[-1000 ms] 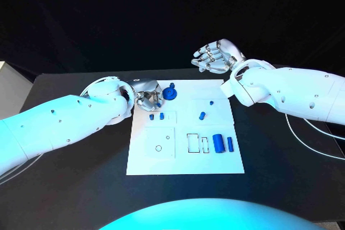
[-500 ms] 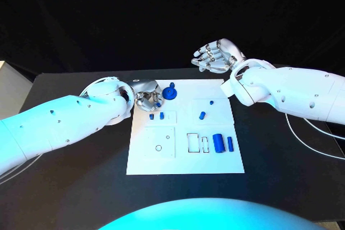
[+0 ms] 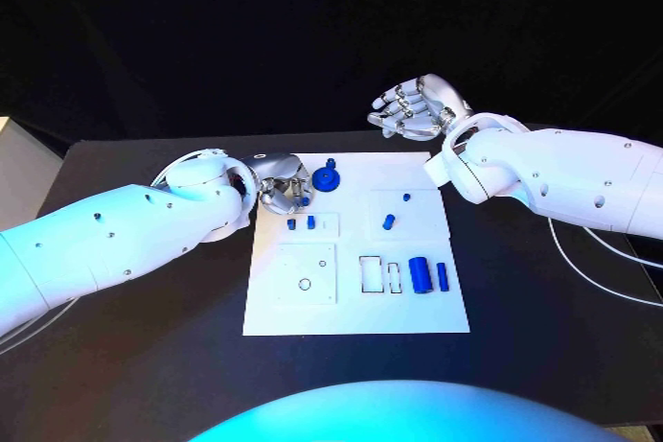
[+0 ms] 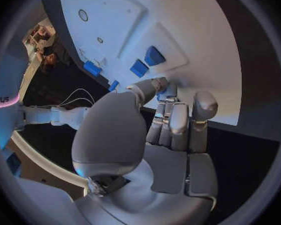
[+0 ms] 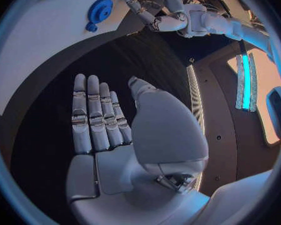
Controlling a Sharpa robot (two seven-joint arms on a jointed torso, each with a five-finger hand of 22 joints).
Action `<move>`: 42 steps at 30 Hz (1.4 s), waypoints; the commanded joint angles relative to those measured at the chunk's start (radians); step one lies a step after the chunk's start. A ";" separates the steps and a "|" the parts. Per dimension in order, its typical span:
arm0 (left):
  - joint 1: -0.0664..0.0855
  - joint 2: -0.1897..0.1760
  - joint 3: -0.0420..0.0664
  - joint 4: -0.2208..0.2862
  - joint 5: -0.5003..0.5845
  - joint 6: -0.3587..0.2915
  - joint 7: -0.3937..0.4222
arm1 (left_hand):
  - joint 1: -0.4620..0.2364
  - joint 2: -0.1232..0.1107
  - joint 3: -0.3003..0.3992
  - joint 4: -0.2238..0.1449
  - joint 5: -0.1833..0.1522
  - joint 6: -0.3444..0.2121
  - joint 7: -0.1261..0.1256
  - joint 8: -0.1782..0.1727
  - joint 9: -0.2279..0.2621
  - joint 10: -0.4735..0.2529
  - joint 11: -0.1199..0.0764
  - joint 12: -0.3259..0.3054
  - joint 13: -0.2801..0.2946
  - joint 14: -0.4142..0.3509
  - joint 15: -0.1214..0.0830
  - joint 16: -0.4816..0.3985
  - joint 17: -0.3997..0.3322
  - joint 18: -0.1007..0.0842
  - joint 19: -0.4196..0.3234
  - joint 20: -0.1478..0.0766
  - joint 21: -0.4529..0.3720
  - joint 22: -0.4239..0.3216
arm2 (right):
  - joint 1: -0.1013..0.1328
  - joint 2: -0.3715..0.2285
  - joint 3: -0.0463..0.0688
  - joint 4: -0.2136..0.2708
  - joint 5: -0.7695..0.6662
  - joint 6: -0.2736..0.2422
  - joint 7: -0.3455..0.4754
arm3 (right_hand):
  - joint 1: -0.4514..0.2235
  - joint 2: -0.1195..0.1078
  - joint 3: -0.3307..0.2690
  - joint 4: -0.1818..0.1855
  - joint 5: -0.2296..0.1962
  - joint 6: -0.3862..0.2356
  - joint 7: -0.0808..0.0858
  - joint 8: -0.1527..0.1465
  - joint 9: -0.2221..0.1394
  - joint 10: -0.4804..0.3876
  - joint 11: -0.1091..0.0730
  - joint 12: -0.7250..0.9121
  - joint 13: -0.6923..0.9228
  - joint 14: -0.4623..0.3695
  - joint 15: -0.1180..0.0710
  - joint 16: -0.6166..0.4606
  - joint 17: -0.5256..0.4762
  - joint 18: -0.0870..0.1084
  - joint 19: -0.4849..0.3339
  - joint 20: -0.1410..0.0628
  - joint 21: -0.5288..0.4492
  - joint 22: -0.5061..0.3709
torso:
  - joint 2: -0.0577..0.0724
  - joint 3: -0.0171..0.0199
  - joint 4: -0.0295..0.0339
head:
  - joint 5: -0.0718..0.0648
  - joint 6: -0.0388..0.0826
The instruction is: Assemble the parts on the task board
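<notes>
Parts (image 3: 420, 273) on task board (image 3: 354, 308): at least eight blue pieces counted.

whatever the silver left hand (image 3: 284, 193) is pinching is hidden behind its fingers (image 4: 168, 92), and the small blue part there is too tiny to tell

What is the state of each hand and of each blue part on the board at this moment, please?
left hand: down at the task board's far left corner, fingers pinching a small blue part there
right hand: raised beyond the board, open, holding nothing
blue gear: lying on the board beside the left hand
large blue cylinder: lying on the board's right side
blue bar: lying beside the cylinder
</notes>
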 commanded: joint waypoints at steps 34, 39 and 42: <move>0.000 -0.136 0.038 0.051 0.444 -0.132 0.106 | 0.007 0.008 0.018 -0.004 0.003 0.023 0.022 -0.008 -0.002 -0.029 0.021 -0.007 0.032 -0.120 0.017 -0.076 -0.209 0.035 -0.123 0.011 -0.128 -0.128 | -0.002 -0.086 -0.003 0.034 -0.351 0.173 -0.085 | 0.099 -0.076 0.217 -0.142 -0.011 0.138 -0.060 -0.014 -0.019 0.196 -0.075 -0.099 -0.121 0.371 -0.106 0.295 0.197 -0.003 0.286 -0.126 0.323 0.144 | -0.002 0.0010 -0.0001 | -0.017 0.027; 0.000 -0.192 0.043 0.087 0.723 -0.130 0.210 | -0.004 0.014 0.012 0.006 0.001 0.009 0.031 -0.011 -0.005 -0.070 0.032 -0.010 0.031 -0.272 0.026 -0.216 -0.469 0.062 -0.237 0.020 -0.255 -0.244 | -0.007 -0.122 -0.005 0.070 -0.524 0.214 -0.139 | 0.066 -0.096 0.258 -0.164 -0.014 0.149 -0.066 -0.020 -0.014 0.227 -0.082 -0.139 -0.116 0.376 -0.109 0.568 0.390 -0.050 0.325 -0.130 0.708 0.508 | -0.001 -0.0002 -0.0017 | -0.030 0.040; -0.001 -0.225 0.044 0.113 0.902 -0.091 0.273 | -0.009 0.017 0.000 0.013 0.001 0.001 0.034 -0.011 -0.005 -0.083 0.036 -0.011 0.028 -0.287 0.030 -0.249 -0.489 0.062 -0.245 0.023 -0.281 -0.260 | -0.012 -0.144 -0.008 0.099 -0.646 0.251 -0.188 | 0.050 -0.105 0.262 -0.163 -0.022 0.147 -0.068 -0.023 -0.012 0.230 -0.082 -0.152 -0.115 0.381 -0.109 0.665 0.460 -0.063 0.334 -0.129 0.804 0.600 | -0.001 -0.0010 -0.0008 | -0.036 0.045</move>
